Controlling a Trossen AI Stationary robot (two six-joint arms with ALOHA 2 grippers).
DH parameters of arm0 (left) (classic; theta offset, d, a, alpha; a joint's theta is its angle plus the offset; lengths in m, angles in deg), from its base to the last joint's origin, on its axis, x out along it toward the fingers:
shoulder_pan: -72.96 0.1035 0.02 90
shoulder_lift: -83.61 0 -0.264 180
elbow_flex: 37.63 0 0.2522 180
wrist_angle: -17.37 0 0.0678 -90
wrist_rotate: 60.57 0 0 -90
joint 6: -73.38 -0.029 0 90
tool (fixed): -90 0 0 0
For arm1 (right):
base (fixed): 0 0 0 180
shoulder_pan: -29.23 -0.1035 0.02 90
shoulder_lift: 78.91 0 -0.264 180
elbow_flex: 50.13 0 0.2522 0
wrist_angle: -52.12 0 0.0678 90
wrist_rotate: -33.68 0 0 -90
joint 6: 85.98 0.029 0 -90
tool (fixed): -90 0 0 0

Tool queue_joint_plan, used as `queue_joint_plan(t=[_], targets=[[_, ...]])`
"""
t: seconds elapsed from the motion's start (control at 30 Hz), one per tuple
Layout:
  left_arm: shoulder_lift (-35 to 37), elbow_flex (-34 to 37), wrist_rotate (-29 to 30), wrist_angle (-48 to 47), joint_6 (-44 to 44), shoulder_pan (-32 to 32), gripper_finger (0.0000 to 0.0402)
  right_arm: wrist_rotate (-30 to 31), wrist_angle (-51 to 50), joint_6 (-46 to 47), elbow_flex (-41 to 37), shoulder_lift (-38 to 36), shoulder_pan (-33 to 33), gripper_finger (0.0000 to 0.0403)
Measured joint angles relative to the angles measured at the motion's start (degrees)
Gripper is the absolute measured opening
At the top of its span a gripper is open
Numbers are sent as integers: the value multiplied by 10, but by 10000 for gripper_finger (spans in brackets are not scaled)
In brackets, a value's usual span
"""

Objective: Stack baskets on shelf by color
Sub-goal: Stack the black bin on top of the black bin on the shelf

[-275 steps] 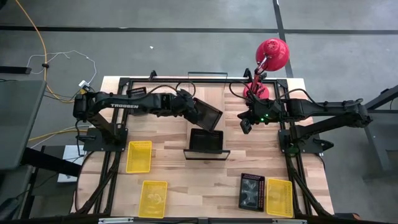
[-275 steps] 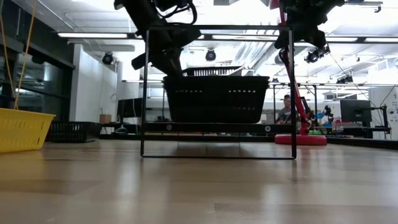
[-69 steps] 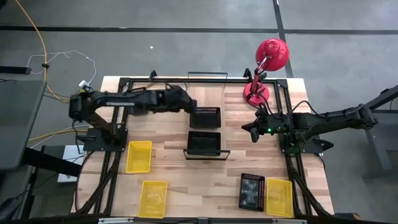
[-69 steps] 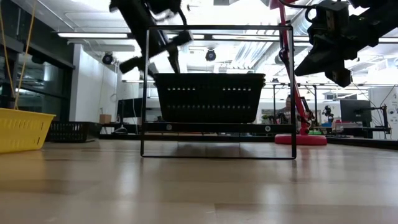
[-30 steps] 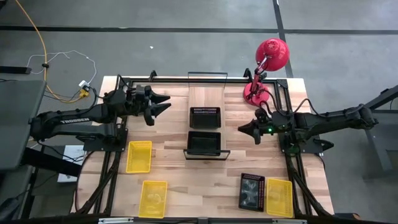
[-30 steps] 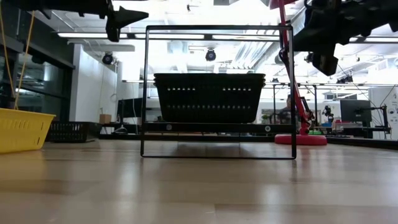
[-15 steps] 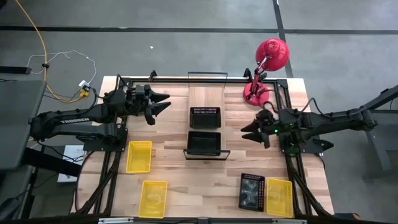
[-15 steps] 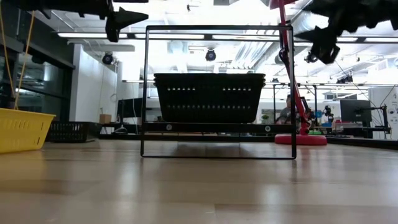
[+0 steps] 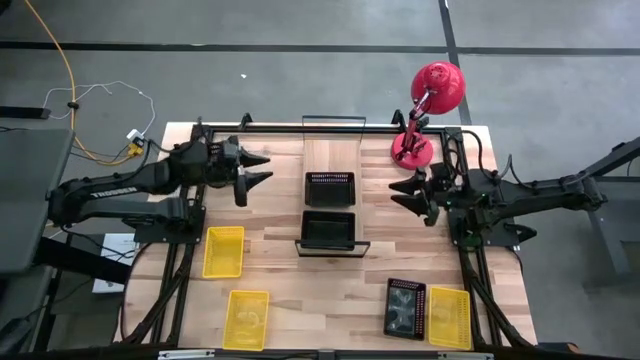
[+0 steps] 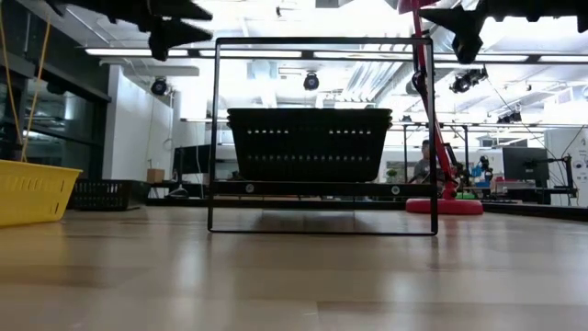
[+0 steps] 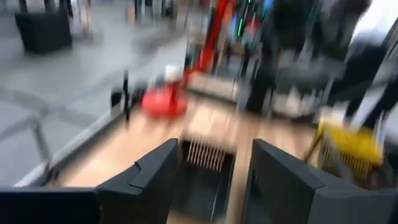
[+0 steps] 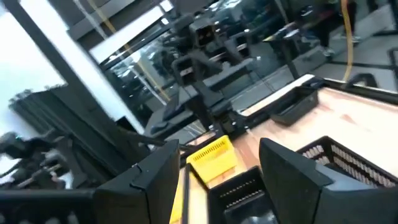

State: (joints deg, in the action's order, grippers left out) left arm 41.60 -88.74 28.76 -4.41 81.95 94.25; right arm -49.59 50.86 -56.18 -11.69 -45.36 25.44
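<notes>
Baskets half sorted, both arms free.
Left end effector (image 9: 262, 167) and right end effector (image 9: 396, 192) spread wide, empty, flanking black baskets (image 9: 329, 187) on shelf (image 9: 331, 247); next: fetch yellow basket (image 9: 223, 251) below left end effector.

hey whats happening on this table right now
A two-armed robot is sorting baskets onto a shelf by colour. Two black baskets sit in the middle of the table. Three yellow baskets and another black one wait nearer the front edge. Neither arm holds anything: the left claw and right claw hover open on either side of the shelf.
</notes>
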Motion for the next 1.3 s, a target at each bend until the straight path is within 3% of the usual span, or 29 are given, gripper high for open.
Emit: queue_joint_plan(t=[0.13,0.27,0.87,1.1,1.3], targets=[[-12,-82,20,-231,-33,0,195,20,-6,1,0,14,0,206],[-20,-116,44,-342,-32,1,195,23,-40,2,0,32,0,206],[-18,-114,39,-363,-16,0,195,68,-132,-33,0,39,0,206],[-77,-134,88,-541,47,1,195,65,-142,13,0,39,0,206],[-119,-72,86,-606,93,0,195,65,-147,50,0,39,0,206]])
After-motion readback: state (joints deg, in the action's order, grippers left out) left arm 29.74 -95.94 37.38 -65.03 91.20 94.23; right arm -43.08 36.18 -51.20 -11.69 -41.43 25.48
